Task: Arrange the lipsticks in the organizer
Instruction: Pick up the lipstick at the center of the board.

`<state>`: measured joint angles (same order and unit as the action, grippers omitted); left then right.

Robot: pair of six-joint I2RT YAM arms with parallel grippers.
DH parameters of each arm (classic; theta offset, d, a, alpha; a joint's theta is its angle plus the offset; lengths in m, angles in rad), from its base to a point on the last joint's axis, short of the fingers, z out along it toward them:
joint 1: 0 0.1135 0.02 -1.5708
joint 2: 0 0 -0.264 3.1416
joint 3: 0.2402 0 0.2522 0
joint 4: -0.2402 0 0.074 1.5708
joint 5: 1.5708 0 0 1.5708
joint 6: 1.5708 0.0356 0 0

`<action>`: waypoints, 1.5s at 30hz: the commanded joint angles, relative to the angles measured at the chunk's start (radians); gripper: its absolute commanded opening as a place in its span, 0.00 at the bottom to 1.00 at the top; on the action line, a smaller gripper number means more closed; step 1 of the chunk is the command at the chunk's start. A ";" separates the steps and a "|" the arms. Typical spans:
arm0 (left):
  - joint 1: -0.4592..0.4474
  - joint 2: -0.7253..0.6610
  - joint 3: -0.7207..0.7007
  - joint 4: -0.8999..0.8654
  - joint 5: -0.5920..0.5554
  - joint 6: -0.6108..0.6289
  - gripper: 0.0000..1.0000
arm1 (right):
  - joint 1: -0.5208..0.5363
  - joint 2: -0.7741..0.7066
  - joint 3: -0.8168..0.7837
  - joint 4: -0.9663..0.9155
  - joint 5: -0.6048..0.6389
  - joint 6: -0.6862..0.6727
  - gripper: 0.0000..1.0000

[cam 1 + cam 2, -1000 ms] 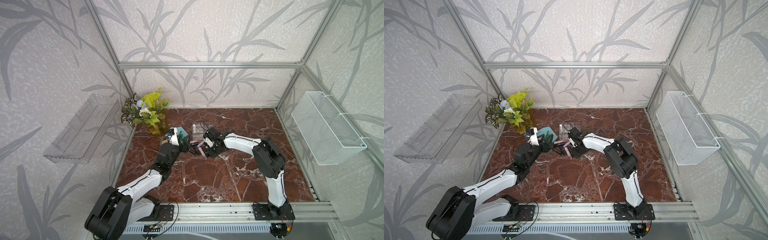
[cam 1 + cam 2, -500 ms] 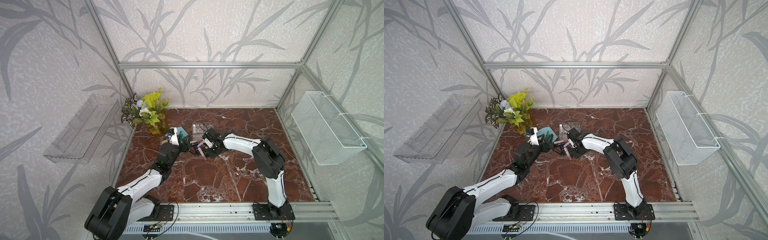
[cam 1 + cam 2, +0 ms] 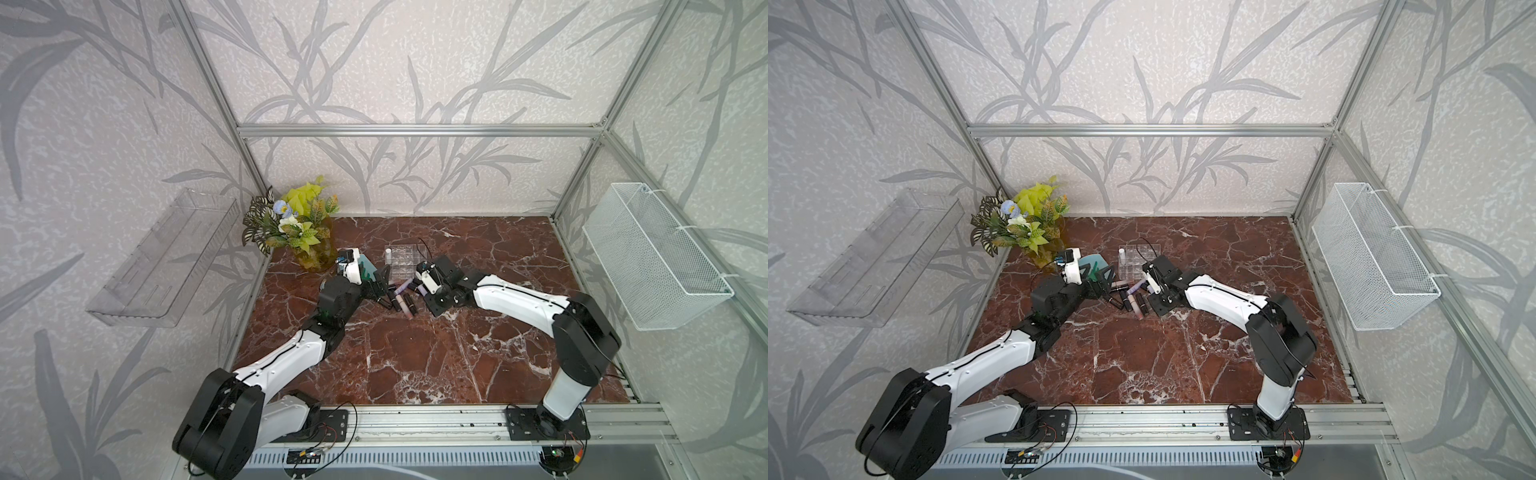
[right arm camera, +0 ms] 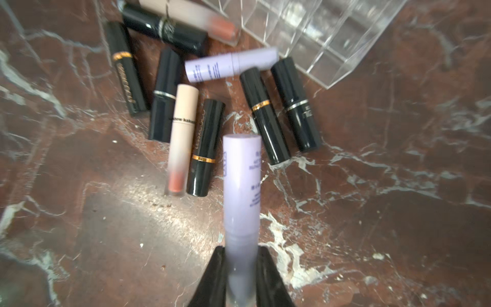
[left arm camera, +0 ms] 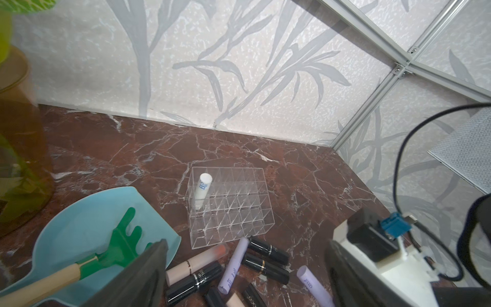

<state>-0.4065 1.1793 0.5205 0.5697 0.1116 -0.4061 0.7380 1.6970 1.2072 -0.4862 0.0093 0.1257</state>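
Currently clamps right hand (image 4: 240,268) on a lilac lipstick (image 4: 241,180) near its end (by the pile (image 4: 183,127) beside the organizer (image 4: 318,34)); holds left hand (image 5: 247,279) apart, empty. Risks pivoting in so shallow a grip, then jamming on entry.
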 commanded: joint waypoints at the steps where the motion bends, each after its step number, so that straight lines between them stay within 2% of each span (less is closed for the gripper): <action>1: 0.020 -0.018 0.077 -0.052 0.192 -0.036 0.94 | 0.002 -0.101 -0.035 0.034 -0.011 0.015 0.16; 5: 0.021 0.002 0.182 -0.173 0.403 -0.041 0.91 | 0.003 -0.203 -0.071 0.040 -0.036 0.026 0.16; 9: 0.023 0.081 0.283 -0.292 0.585 -0.073 0.91 | 0.003 -0.287 -0.107 0.081 -0.078 0.045 0.16; 12: 0.023 0.145 0.304 -0.252 0.758 -0.115 0.89 | 0.006 -0.316 -0.107 0.087 -0.114 0.052 0.16; 14: 0.023 0.185 0.300 -0.194 0.833 -0.167 0.86 | 0.014 -0.326 -0.098 0.081 -0.121 0.050 0.16; 20: 0.023 0.219 0.305 -0.205 0.863 -0.162 0.79 | 0.039 -0.344 -0.080 0.077 -0.131 0.050 0.16; 22: 0.021 0.217 0.301 -0.184 0.876 -0.178 0.72 | 0.041 -0.341 -0.079 0.081 -0.140 0.051 0.16; 24: 0.021 0.215 0.299 -0.160 0.886 -0.199 0.60 | 0.046 -0.335 -0.076 0.082 -0.137 0.051 0.16; 26: 0.020 0.218 0.297 -0.143 0.904 -0.216 0.56 | 0.048 -0.330 -0.075 0.085 -0.136 0.050 0.16; 38: 0.009 0.284 0.314 -0.191 0.911 -0.178 0.61 | 0.064 -0.308 -0.060 0.085 -0.125 0.048 0.16; 41: 0.006 0.288 0.316 -0.186 0.912 -0.178 0.55 | 0.064 -0.297 -0.055 0.080 -0.127 0.048 0.16; 45: 0.005 0.283 0.319 -0.176 0.911 -0.187 0.41 | 0.067 -0.292 -0.054 0.078 -0.131 0.048 0.16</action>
<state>-0.3950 1.4666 0.8124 0.3733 1.0016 -0.6014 0.7994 1.3987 1.1194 -0.4156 -0.1146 0.1684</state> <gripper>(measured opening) 0.422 0.200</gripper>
